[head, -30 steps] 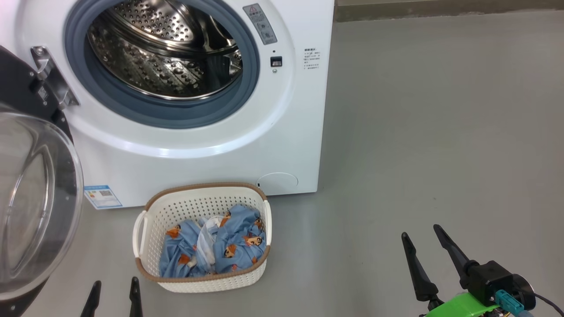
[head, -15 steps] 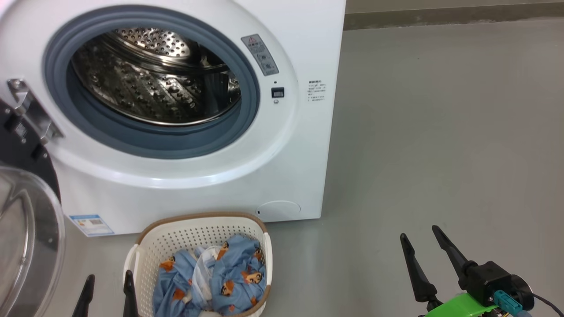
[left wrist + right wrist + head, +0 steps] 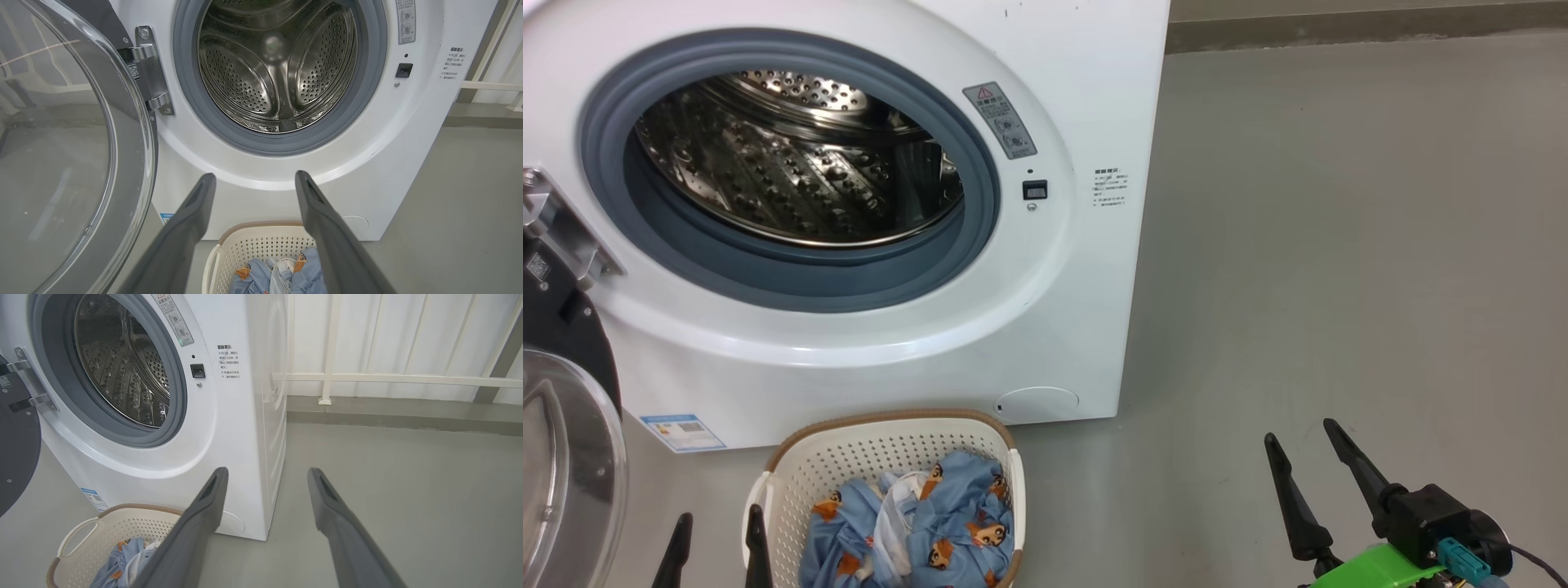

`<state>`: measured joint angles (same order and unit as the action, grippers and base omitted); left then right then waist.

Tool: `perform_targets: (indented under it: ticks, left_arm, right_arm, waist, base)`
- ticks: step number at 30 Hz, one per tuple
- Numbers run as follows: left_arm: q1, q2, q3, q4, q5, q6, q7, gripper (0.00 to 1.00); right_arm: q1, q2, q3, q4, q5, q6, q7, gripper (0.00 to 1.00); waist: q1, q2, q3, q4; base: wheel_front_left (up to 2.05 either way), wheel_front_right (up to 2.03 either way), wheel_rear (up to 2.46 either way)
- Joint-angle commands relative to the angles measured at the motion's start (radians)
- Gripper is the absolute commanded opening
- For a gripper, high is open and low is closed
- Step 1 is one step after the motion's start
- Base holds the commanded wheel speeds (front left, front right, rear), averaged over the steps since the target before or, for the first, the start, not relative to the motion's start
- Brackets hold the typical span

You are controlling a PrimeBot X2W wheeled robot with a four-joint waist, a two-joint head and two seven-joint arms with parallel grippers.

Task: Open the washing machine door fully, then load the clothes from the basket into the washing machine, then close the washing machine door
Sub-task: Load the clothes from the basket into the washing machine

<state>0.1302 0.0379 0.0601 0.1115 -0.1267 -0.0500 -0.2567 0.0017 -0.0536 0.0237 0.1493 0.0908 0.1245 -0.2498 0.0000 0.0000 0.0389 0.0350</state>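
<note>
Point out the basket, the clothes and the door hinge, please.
basket [image 3: 866, 465], head view, perforated inner back wall.
clothes [image 3: 956, 514], head view, blue printed fabric.
door hinge [image 3: 154, 75], left wrist view, metal plate.

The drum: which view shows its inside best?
The left wrist view looks straight into the drum, to its back wall. The head view sees it from above, the right wrist view obliquely from the side.

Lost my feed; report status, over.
Left gripper open, right gripper open, both empty. Door open; clothes in basket. Nothing blocking the drum.
</note>
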Motion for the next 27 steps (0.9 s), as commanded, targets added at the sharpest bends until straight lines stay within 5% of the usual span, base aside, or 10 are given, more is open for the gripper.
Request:
perform_targets:
  ticks: [1, 27]
  left_arm:
    - [-0.046, 0.012, 0.036, -0.016, -0.014, -0.008, -0.005, 1.00]
    - [-0.096, 0.012, -0.003, 0.047, -0.067, -0.035, -0.005, 1.00]
  right_arm:
    - [-0.025, -0.005, 0.027, -0.020, 0.004, 0.006, -0.012, 1.00]
    - [-0.058, -0.009, 0.041, -0.004, 0.011, 0.006, -0.012, 1.00]
  waist:
    - [0.0000, 0.0000, 0.001, 0.000]
    - [0.0000, 0.0000, 0.105, -0.014]
  base:
    - [0.00, 0.00, 0.00]
    - [0.00, 0.00, 0.00]
